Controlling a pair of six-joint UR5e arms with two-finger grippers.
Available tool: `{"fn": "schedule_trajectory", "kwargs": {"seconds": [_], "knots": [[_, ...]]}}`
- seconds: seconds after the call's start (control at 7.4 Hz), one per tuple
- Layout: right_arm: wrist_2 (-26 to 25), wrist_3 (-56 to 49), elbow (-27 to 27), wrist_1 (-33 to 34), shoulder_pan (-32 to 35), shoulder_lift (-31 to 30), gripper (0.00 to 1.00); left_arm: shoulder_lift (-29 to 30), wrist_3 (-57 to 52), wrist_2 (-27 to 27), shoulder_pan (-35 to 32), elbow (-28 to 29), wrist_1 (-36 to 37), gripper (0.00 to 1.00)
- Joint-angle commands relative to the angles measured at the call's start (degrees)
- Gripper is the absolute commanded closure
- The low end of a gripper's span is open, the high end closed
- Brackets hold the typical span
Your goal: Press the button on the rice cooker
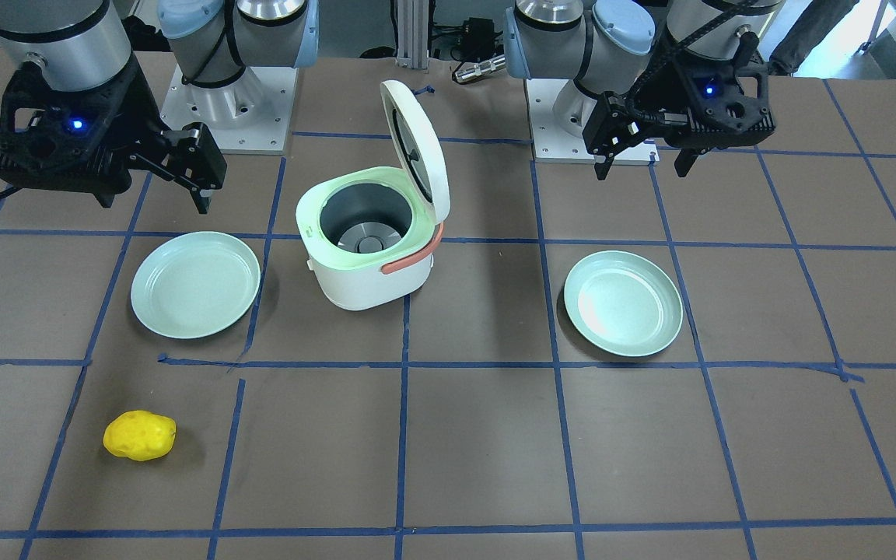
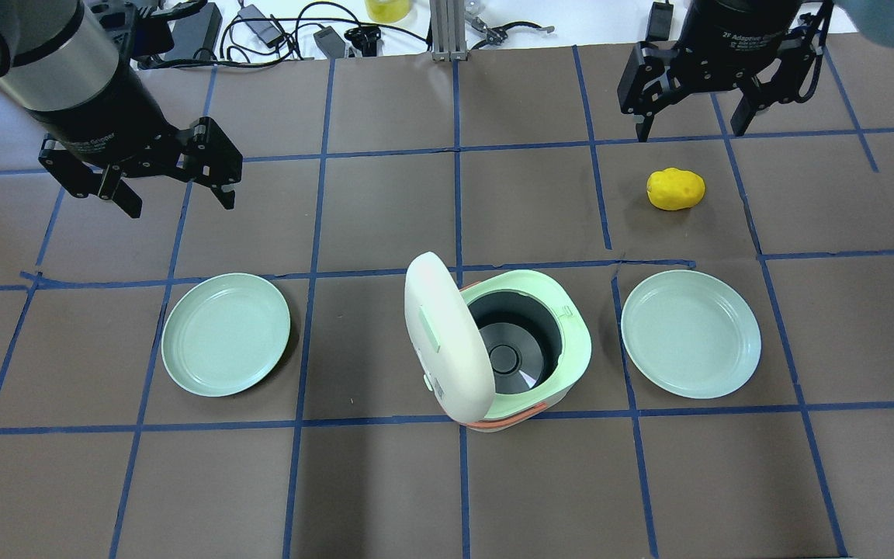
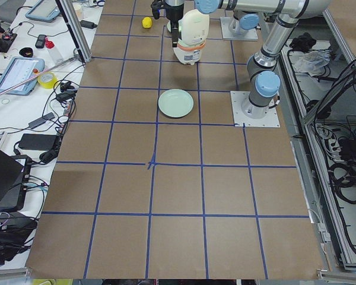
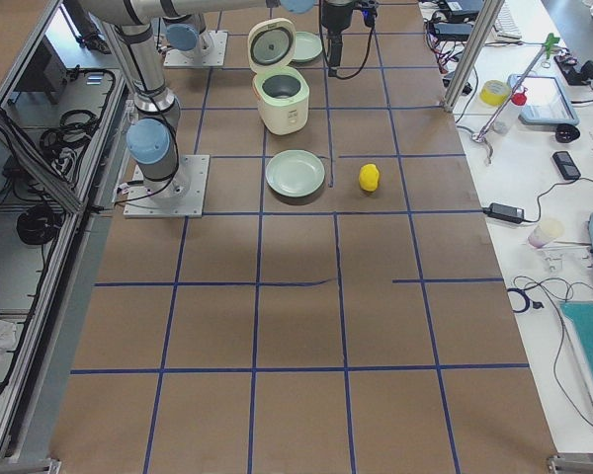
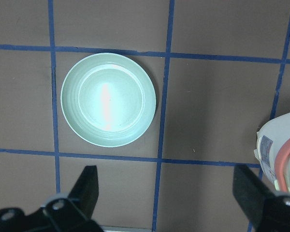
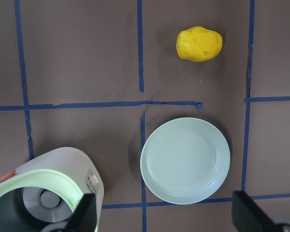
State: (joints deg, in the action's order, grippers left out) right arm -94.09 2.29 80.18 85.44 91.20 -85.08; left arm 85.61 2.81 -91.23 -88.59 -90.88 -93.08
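Note:
The white rice cooker (image 2: 563, 373) with a pale green rim stands mid-table, its lid (image 2: 447, 341) swung up and open and the grey pot empty. It also shows in the front view (image 1: 362, 272). A small white button tab (image 6: 93, 180) sits on its front wall, on the side facing the right plate. My left gripper (image 2: 181, 203) is open and empty, high above the table left of the cooker. My right gripper (image 2: 690, 128) is open and empty, high over the far right, well apart from the cooker. The right wrist view shows the cooker (image 6: 53, 164) at its lower left.
A pale green plate (image 2: 226, 334) lies left of the cooker and another (image 2: 690, 334) right of it. A yellow potato-like object (image 2: 675, 189) lies beyond the right plate. Cables and gear lie past the table's far edge.

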Motion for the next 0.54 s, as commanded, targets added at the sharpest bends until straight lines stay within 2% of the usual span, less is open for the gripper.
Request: {"fn": "schedule_trajectory", "kwargs": {"seconds": [0.0, 0.41], "knots": [[-0.66, 0.35, 0.59, 0.17, -1.20, 0.00, 0.00, 0.00, 0.00, 0.00, 0.00, 0.00, 0.00, 0.00], [0.13, 0.88, 1.99, 0.07, -1.20, -0.52, 0.00, 0.00, 0.00, 0.00, 0.00, 0.00, 0.00, 0.00]]}}
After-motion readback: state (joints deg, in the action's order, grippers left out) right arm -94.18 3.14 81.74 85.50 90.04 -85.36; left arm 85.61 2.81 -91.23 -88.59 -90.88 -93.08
